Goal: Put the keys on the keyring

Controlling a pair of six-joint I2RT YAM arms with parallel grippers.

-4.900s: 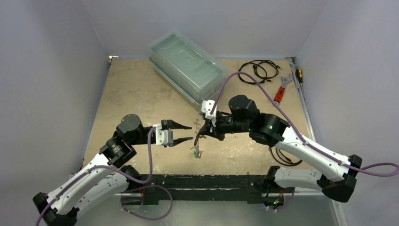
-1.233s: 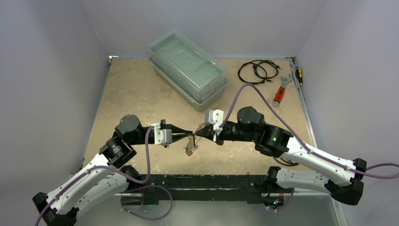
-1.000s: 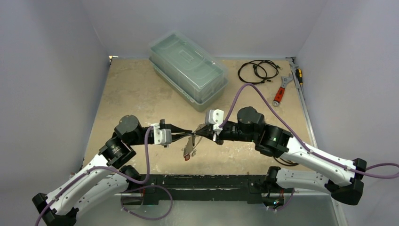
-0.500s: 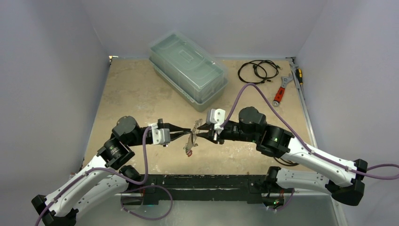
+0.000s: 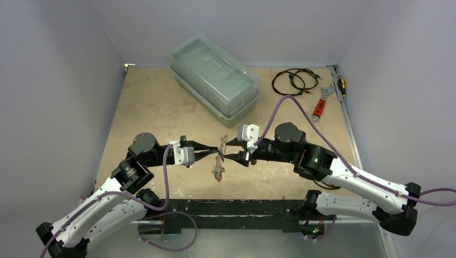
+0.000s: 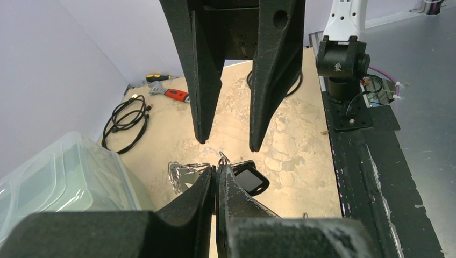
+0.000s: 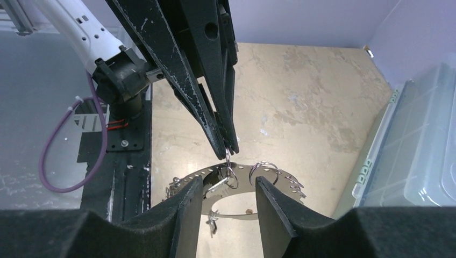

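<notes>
My left gripper [image 5: 218, 154] is shut on the small split ring [image 6: 225, 159] of a key, high above the table's near middle. The keyring [image 7: 242, 171], a silver plate with holes along its rim, hangs from that ring, and more split rings [image 7: 264, 171] sit on it. A black-tagged key [image 6: 248, 181] lies beside the left fingertips. A silver key blade [image 7: 218, 187] and coloured tags [image 5: 218, 172] dangle below. My right gripper [image 7: 228, 185] faces the left one tip to tip. It stands open, both fingers on the same side of the plate.
A clear lidded plastic box [image 5: 215, 80] stands at the back middle. A coiled black cable [image 5: 293, 81], a red-handled wrench [image 5: 320, 105] and a screwdriver [image 5: 341, 85] lie at the back right. The black base rail [image 5: 231, 207] runs along the near edge.
My right gripper has gone from shut to open and let go of the bundle. The keyring with its keys now hangs from the shut left gripper alone. Both arms have shifted only slightly.
</notes>
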